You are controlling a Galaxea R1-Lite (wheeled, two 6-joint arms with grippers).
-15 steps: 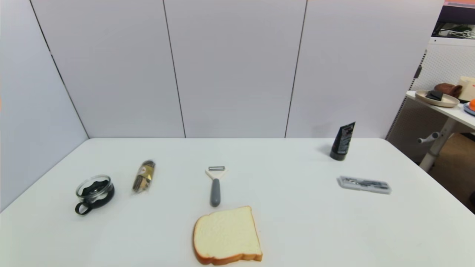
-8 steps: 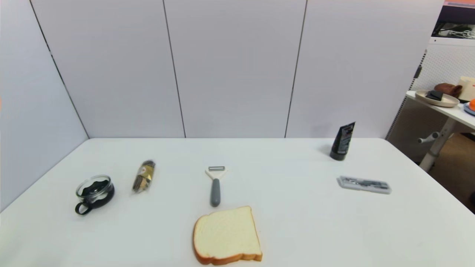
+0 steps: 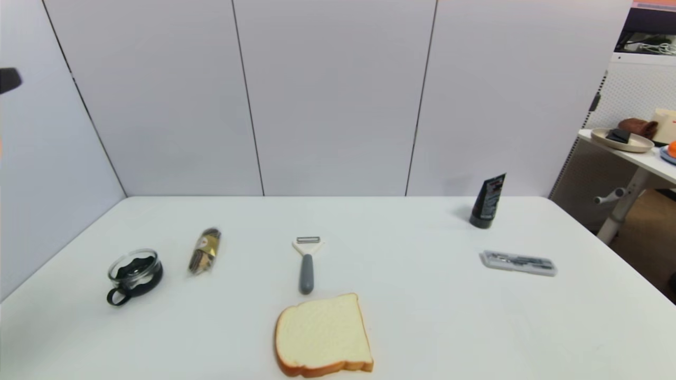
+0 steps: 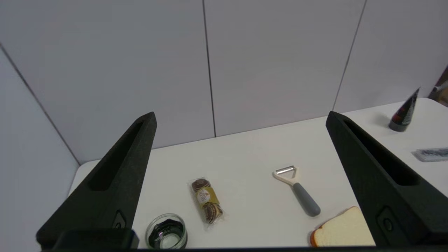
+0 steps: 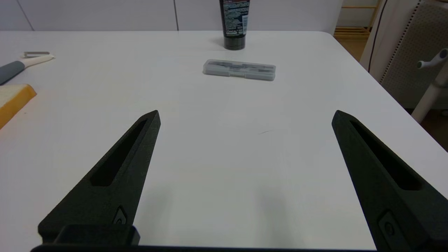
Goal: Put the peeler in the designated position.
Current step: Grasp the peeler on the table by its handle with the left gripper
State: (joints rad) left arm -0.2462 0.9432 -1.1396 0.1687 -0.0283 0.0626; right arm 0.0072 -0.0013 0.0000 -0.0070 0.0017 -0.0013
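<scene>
The peeler [image 3: 306,264] lies flat mid-table, grey handle toward me and its white forked head with the metal blade pointing to the back wall. It also shows in the left wrist view [image 4: 297,190] and the right wrist view [image 5: 21,64]. My left gripper [image 4: 240,113] hangs open and empty, high above the table's left side; one black fingertip [image 3: 8,80] pokes in at the head view's left edge. My right gripper [image 5: 245,112] is open and empty, low over the table's right front. No mark on the table shows the designated position.
A bread slice [image 3: 322,335] lies just in front of the peeler's handle. To the left are a chocolate pack [image 3: 204,250] and a glass cup [image 3: 134,274]. At the right stand a black tube [image 3: 488,200] and a flat grey case [image 3: 517,262].
A black fingertip of my left gripper has come into the head view at the upper left edge. The peeler and the other things have not moved.
</scene>
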